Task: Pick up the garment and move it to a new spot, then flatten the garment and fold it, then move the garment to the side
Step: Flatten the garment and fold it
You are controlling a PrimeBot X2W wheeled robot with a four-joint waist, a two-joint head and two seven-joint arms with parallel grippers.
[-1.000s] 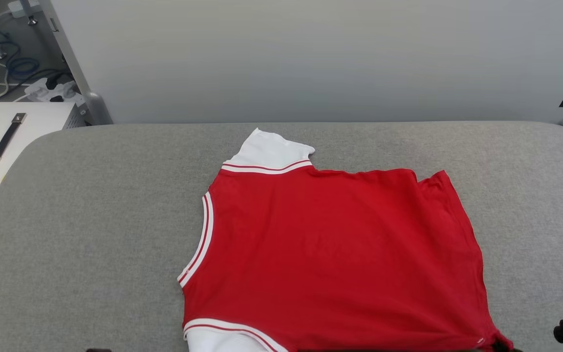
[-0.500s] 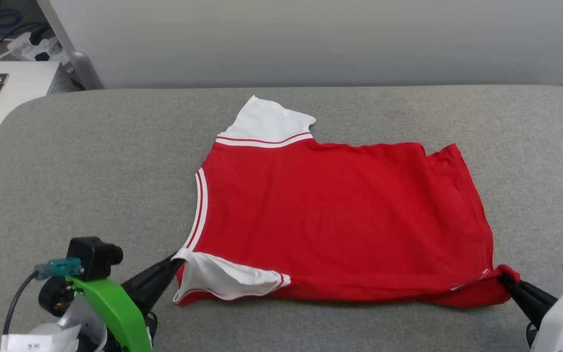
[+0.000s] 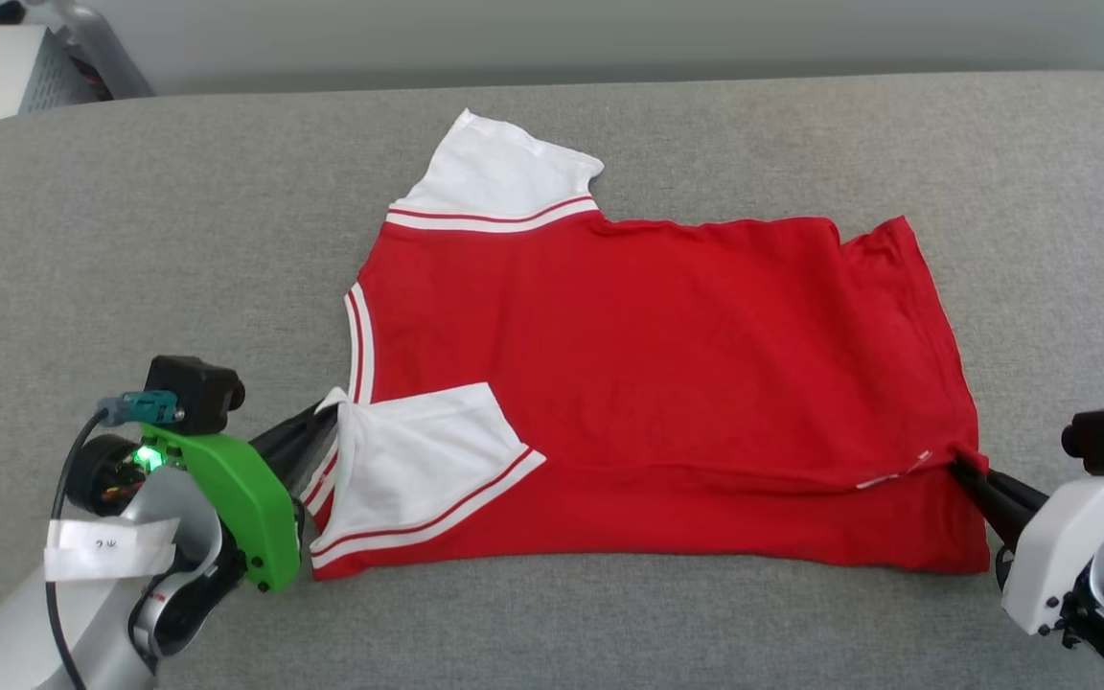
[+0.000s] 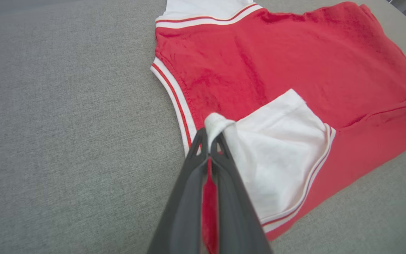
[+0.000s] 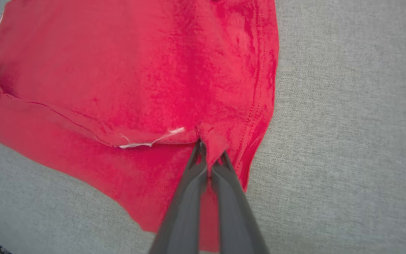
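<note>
Red jersey-style T-shirt with white short sleeves and striped trim [image 3: 667, 364] lies plain side up in the middle of the grey woven-fabric surface [image 3: 130, 240], its near long edge turned over onto the body. The left gripper [image 4: 209, 135] is pinched tight on the near white sleeve [image 3: 418, 460] at its cuff corner, and the right gripper [image 5: 210, 155] is pinched tight on the hem corner. One at each end probably keeps the fold line straight and taut. Count: one garment, two sleeves, two grippers
</note>
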